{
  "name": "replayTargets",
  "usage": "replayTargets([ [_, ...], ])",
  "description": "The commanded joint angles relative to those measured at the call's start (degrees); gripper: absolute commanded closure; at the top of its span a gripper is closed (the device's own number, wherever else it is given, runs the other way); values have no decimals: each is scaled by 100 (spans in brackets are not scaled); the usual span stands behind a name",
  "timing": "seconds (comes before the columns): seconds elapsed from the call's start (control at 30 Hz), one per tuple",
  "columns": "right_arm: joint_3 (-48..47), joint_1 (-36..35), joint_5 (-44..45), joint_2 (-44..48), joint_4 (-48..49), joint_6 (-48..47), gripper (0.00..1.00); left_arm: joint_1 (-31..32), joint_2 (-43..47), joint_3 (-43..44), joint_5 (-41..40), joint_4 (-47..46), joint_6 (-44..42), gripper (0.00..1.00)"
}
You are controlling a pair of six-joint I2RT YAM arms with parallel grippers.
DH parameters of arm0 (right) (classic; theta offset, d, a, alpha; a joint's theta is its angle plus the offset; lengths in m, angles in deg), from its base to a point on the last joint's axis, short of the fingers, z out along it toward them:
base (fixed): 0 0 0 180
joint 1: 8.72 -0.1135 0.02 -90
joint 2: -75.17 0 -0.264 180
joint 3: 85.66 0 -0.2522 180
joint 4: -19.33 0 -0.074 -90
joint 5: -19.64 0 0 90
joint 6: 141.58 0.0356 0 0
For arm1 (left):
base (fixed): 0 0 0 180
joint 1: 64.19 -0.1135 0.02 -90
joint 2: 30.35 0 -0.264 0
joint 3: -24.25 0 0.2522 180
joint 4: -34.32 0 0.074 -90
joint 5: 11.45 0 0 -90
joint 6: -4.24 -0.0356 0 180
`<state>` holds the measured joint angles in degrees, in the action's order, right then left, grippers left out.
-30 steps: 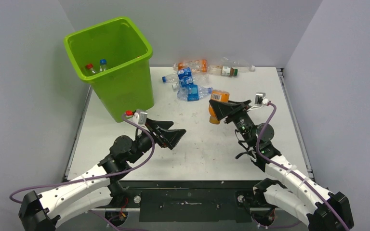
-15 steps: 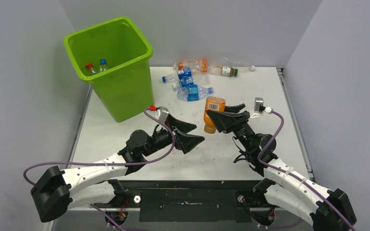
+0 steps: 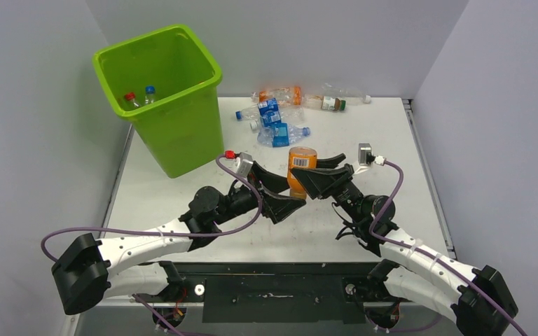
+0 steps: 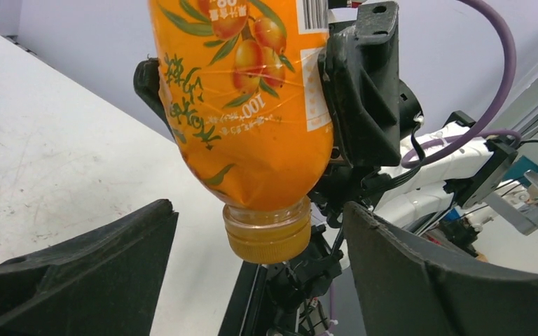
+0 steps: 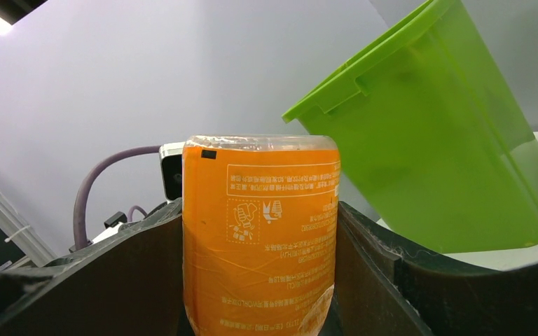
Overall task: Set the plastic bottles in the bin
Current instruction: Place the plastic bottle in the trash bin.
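1. Currently, the right claw (image 3: 312,173) is pinching an orange juice bottle (image 3: 301,162) by its body, one finger pressing on each side of the orange label.
2. The bottle is hanging clear of the worktop (image 3: 392,140), near its middle and a little toward the front, between the two arms.
3. In the left wrist view the bottle is showing cap-down, its orange cap (image 4: 267,238) pointing at the left claw (image 3: 291,196).
4. The left claw is standing spread wide, its two black fingers flanking the cap with a gap showing on each side, so it is not touching the bottle.
5. The lime-green bin (image 3: 182,133) is standing upright at the back left corner of the worktop, well apart from the held bottle.
6. Two small bottles are lying inside the bin, one showing a red cap (image 3: 130,96) and one a blue cap (image 3: 150,90).
7. A cluster of clear plastic bottles (image 3: 274,117) with blue and orange labels is lying on its sides at the back of the worktop, just right of the bin.
8. One clear bottle with a red-and-white label (image 3: 333,102) is lying at the right end of that cluster.
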<state>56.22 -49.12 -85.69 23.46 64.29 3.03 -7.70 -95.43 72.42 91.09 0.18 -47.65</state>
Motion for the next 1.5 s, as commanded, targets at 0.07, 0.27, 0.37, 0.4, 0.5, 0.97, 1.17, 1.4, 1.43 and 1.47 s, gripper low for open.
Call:
replayTargets([
  [0.07,-103,-183,-23,8,418,-130,61,75,-39,324,91,-358,-130,39],
  [0.27,-118,-309,54,31,317,-225,59,111,-27,321,153,-331,-203,78],
  [0.37,-274,-321,28,105,-218,-240,19,122,88,347,90,-55,-447,100],
  [0.4,-413,-319,-21,161,-559,-330,5,125,184,359,12,139,-593,100],
  [0.5,-963,-311,-4,554,-2113,-743,10,110,680,510,-380,1311,-1595,100],
  [0.97,-4597,-302,-109,159,-9197,-3538,10,181,2285,1598,-1851,6689,-9071,100],
  [1.17,-4451,-303,-493,298,-9259,-3540,10,363,2436,800,-2749,5807,-12185,100],
  [1.4,-4839,-311,-1335,-571,-9826,-3853,10,437,2083,955,-2391,5777,-13194,100],
  [1.43,-4821,-313,-1441,-679,-9809,-3869,10,481,2026,1006,-2367,5787,-13253,100],
  [1.47,-4816,-311,-1468,-762,-9816,-3907,10,524,1973,1064,-2350,5785,-13298,100],
])
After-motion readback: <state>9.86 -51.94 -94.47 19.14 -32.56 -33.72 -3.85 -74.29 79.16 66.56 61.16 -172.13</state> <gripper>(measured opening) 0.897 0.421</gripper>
